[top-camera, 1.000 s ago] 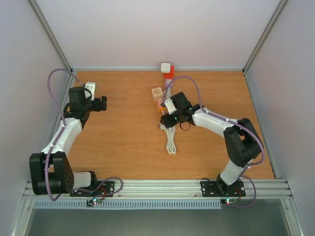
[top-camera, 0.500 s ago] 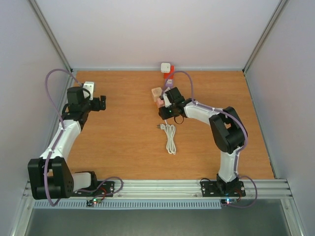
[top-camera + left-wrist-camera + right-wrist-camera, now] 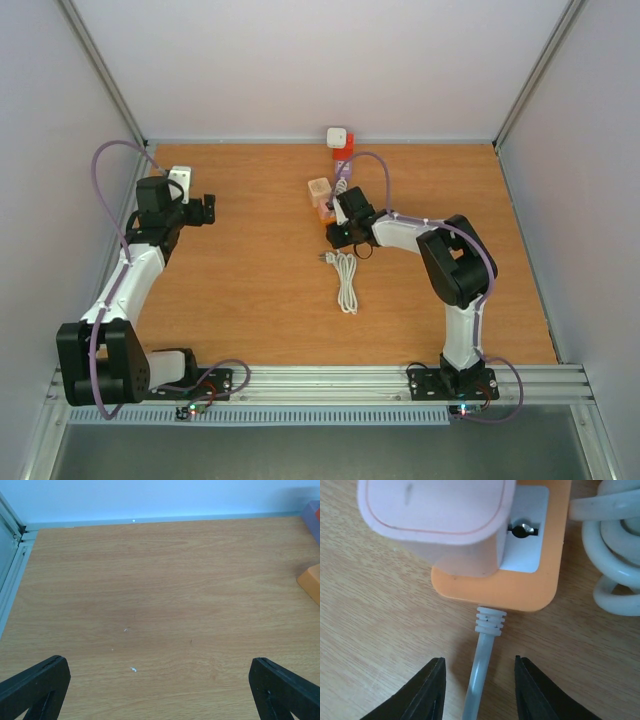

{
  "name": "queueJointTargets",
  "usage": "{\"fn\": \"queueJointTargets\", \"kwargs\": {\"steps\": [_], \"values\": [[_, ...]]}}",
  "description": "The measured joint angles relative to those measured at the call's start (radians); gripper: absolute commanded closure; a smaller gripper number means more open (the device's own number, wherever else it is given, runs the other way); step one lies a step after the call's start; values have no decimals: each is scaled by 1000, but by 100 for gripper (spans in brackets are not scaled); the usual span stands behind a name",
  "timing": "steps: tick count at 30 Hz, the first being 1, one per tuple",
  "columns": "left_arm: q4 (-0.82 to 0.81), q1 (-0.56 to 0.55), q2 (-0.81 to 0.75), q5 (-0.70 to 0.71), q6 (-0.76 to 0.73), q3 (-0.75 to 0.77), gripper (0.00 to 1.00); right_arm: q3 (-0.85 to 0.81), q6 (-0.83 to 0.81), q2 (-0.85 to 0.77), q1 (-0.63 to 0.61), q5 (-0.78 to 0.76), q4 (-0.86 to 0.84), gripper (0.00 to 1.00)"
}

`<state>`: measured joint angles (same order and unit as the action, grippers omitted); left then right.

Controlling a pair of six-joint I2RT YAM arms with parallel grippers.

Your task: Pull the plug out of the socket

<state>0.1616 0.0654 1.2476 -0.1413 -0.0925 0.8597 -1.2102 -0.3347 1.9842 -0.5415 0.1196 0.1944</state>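
A pale pink plug (image 3: 435,525) sits in an orange socket strip (image 3: 520,587) with a white face; both show in the top view, the plug (image 3: 319,190) on the strip (image 3: 326,212) at mid table. The strip's white cord (image 3: 480,680) runs toward me between my right fingers. My right gripper (image 3: 479,690) is partly open, just short of the strip's near end, straddling the cord, also in the top view (image 3: 338,226). My left gripper (image 3: 207,210) is open and empty over bare wood at the far left; a wooden block's corner (image 3: 311,582) shows at the right edge of its view.
A coiled white cable (image 3: 346,280) lies near the strip, and its loops (image 3: 615,555) fill the right of the right wrist view. A red and white block (image 3: 341,146) stands at the back wall. A white camera mount sits on the left arm's wrist.
My right gripper has moved down toward the socket strip, with the arm folding in closer. The left arm shifted slightly left a second ago and has held still since.
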Motion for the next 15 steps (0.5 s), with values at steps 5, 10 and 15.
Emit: {"fn": "queueJointTargets", "kwargs": {"steps": [5,10,15], "values": [[3,0,0,1,2,0,0,37,-13,-2,0,5,-72,71],[11,0,0,2,3,0,0,79,-42,-21,0,40,-110,76],[16,0,0,3,2,0,0,110,-89,-41,0,92,-116,78]]}}
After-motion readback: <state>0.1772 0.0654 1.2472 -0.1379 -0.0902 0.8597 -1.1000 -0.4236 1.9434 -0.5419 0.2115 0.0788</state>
